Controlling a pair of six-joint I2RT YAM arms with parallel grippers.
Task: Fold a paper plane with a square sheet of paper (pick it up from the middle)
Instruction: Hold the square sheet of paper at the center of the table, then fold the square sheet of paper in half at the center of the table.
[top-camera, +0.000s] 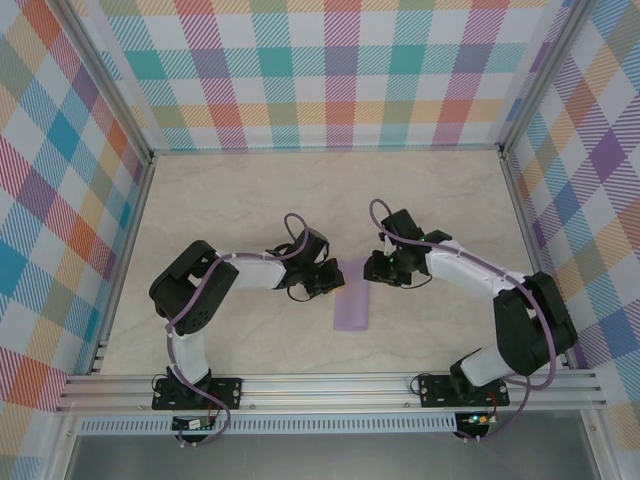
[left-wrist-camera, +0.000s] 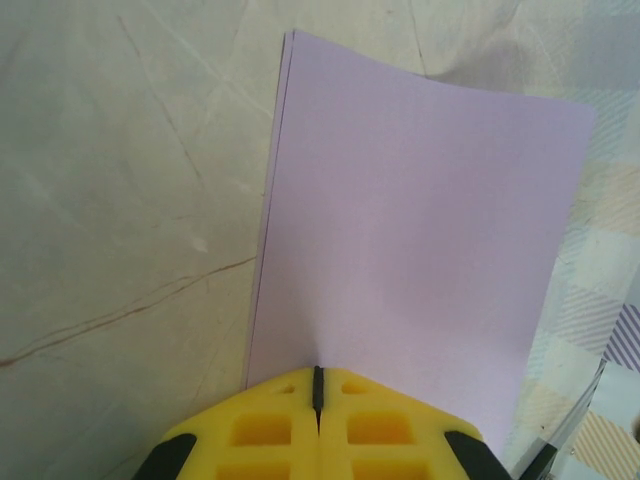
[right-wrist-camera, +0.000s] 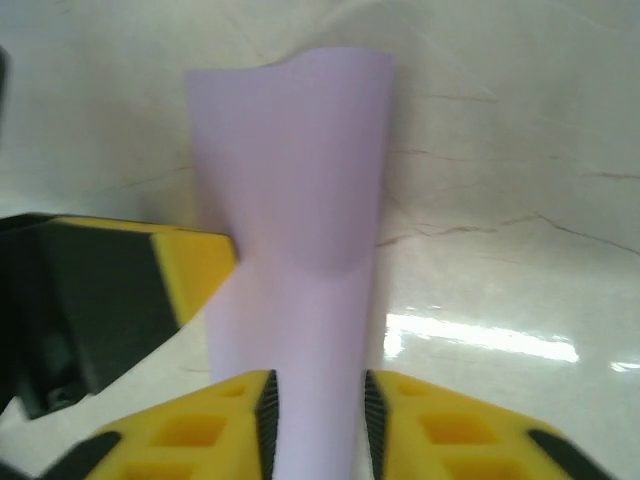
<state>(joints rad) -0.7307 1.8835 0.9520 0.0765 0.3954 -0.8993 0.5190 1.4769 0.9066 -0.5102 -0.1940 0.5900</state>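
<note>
The square sheet of paper (top-camera: 352, 308) is lilac and doubled over into a narrow strip, lying on the table between the two arms. My left gripper (top-camera: 335, 281) is shut on it. In the left wrist view the sheet (left-wrist-camera: 420, 220) fans out from the closed left gripper (left-wrist-camera: 318, 372), with two layers showing along its left edge. My right gripper (top-camera: 368, 268) faces it from the right. In the right wrist view the paper (right-wrist-camera: 290, 170) runs up between the parted jaws of the right gripper (right-wrist-camera: 318, 385), filling the gap between the pads. The left gripper's yellow finger (right-wrist-camera: 190, 270) shows beside it.
A pale marble-patterned table top (top-camera: 250, 200) lies under both arms. Checked fabric walls (top-camera: 330, 70) close the back and both sides. An aluminium rail (top-camera: 330, 385) runs along the near edge by the arm bases.
</note>
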